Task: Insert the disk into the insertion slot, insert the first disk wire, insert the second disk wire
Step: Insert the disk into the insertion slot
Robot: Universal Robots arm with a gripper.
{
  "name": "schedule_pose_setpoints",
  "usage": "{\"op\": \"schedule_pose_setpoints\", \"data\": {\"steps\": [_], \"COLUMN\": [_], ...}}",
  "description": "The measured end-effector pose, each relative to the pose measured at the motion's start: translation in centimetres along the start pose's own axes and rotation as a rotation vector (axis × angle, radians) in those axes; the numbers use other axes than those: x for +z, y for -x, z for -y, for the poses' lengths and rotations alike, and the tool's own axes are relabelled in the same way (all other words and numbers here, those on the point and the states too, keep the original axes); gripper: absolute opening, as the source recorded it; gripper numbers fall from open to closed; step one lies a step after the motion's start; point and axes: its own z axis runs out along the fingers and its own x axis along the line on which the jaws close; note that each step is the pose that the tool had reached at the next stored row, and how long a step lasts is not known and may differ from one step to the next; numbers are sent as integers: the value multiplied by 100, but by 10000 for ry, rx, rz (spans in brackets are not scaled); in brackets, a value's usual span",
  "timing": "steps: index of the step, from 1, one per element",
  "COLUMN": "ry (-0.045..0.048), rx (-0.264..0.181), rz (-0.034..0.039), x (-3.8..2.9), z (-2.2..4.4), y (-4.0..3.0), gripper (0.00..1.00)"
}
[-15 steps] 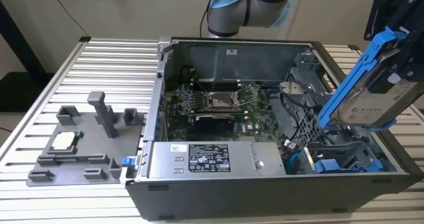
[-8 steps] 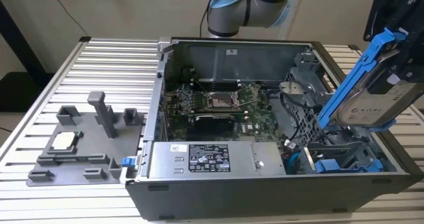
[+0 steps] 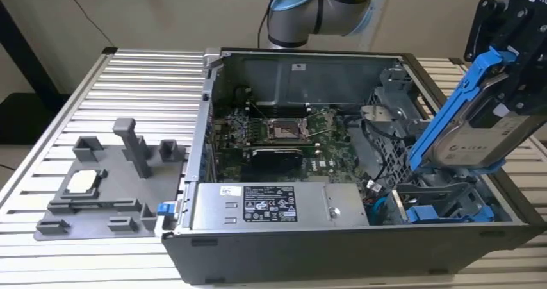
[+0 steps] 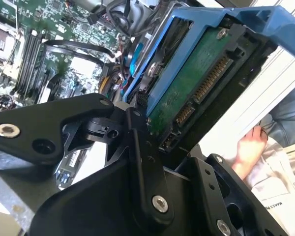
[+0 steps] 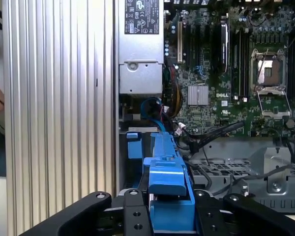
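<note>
Nearest to me, in the lower right of the exterior view, the insertion slot (image 3: 437, 200) sits as a grey cage inside the open computer case (image 3: 342, 254). It does not have the disk seated in it, so I judge the first step, getting the disk in, to be the one in hand, with both wire steps untouched. The disk (image 3: 472, 143) hangs just above that cage at the right of the frame. It is steeply tilted, with its low end down by the cage mouth and its high end up toward the top right corner; I cannot tell whether the low end touches the cage. The gripper (image 3: 515, 100) is clamped on the upper part of the disk. In the first wrist view its black fingers (image 5: 133, 216) press in on either side of the bright blue carrier frame (image 5: 168, 183), which juts straight out between them. In the second wrist view the connector edge (image 4: 212, 74) of the disk is bare, with nothing plugged into it. To my eye, seating it calls for the carrier frame to be squared to the cage and brought out of its lean. Farther back lies the motherboard (image 3: 282, 132), and beyond it, at the top of the frame, the arm (image 3: 321, 10). A person's hand (image 4: 249, 146) rests off to the side, clear of the work.
</note>
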Motion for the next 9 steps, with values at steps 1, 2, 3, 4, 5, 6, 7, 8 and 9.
{"op": "schedule_pose_setpoints", "data": {"steps": [1, 2, 3, 4, 5, 6, 7, 8, 9], "ry": [-3, -5, -7, -9, -9, -9, -10, -13, -16], "rx": [0, 0, 0, 0, 0, 0, 0, 0, -1], "rz": [3, 1, 1, 2, 2, 3, 3, 1, 1], "x": [10, 18, 26, 34, 42, 52, 63, 74, 84], "z": [0, 0, 1, 1, 1, 1, 2, 2, 3], "y": [0, 0, 0, 0, -2, -4, -7, -13, -18], "gripper": [33, 33, 33, 33, 33, 33, 33, 33, 33]}}
